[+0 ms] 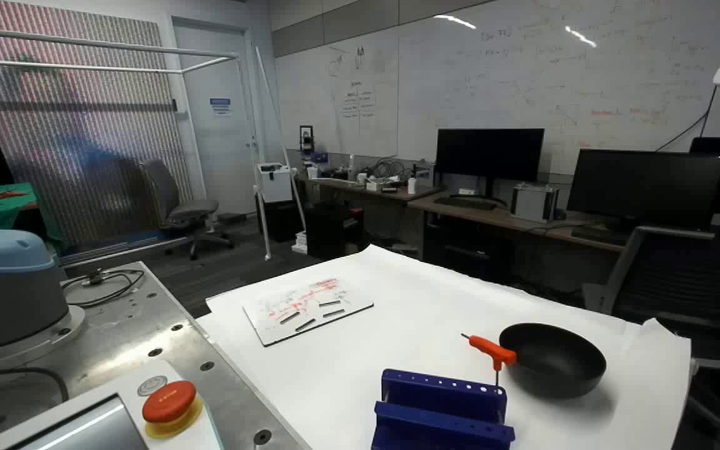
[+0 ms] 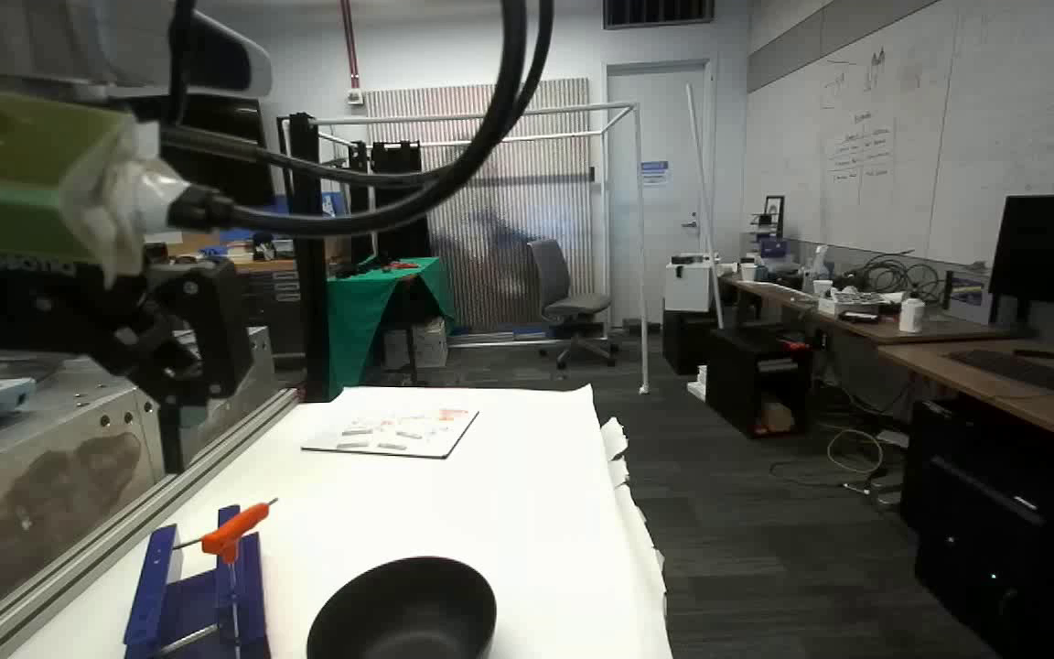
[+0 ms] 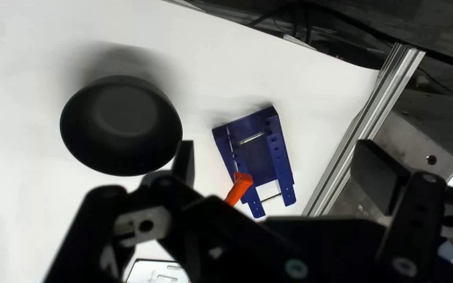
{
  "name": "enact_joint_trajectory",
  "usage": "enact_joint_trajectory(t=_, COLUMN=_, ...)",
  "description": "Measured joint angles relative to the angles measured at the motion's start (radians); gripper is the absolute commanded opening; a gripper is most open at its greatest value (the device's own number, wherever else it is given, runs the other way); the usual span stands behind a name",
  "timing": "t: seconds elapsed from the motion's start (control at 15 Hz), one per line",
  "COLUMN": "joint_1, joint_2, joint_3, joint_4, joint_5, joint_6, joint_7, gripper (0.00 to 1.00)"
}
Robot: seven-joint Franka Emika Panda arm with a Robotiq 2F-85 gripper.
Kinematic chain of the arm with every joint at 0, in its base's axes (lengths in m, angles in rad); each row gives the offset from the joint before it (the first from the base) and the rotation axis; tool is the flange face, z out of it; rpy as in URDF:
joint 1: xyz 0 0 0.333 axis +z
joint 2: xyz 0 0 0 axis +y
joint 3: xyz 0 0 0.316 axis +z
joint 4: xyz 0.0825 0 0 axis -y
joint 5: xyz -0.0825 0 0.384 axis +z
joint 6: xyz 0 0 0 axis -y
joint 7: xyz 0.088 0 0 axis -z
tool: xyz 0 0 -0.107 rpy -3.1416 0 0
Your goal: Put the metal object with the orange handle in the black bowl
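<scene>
An Allen key (image 1: 491,350) is stood upright in a blue rack (image 1: 435,394), its shaft passed through a hole near one end of the wall closer to the black bowl (image 1: 554,350); the orange handle (image 3: 240,188) is raised above that wall. The black bowl is set near the rack but apart from it, mouth up; the Allen key is outside it. The gripper (image 3: 279,169) is held higher than the rack; in the wrist view its fingers (image 3: 187,161) are spread wide, nothing gripped, and the handle is partly hidden by them. Bowl and rack are both rested on a white sheet (image 1: 410,325). Well apart from them, a small whiteboard (image 1: 350,299) marked in red is laid, with four short strips (image 1: 305,324) placed on top. Beside the sheet, on a metal table (image 1: 110,344), a red button (image 1: 170,401) is mounted on a pale panel (image 1: 129,389). Two monitors (image 1: 490,154) are stood on a desk (image 1: 479,217) beyond.
</scene>
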State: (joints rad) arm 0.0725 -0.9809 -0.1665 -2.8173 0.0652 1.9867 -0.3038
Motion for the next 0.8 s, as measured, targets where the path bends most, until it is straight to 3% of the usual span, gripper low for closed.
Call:
enact_joint_trajectory(t=0.6, joint_1=-0.001, joint_2=0.024, joint_3=0.007, joint_4=-0.005, joint_5=0.0, joint_6=-0.013, joint_7=0.014, gripper=1.0)
enact_joint_trajectory(t=0.8, joint_1=-0.003, joint_2=0.091, joint_3=0.085, joint_4=0.063, joint_5=0.0, joint_6=-0.014, joint_7=0.157, gripper=1.0)
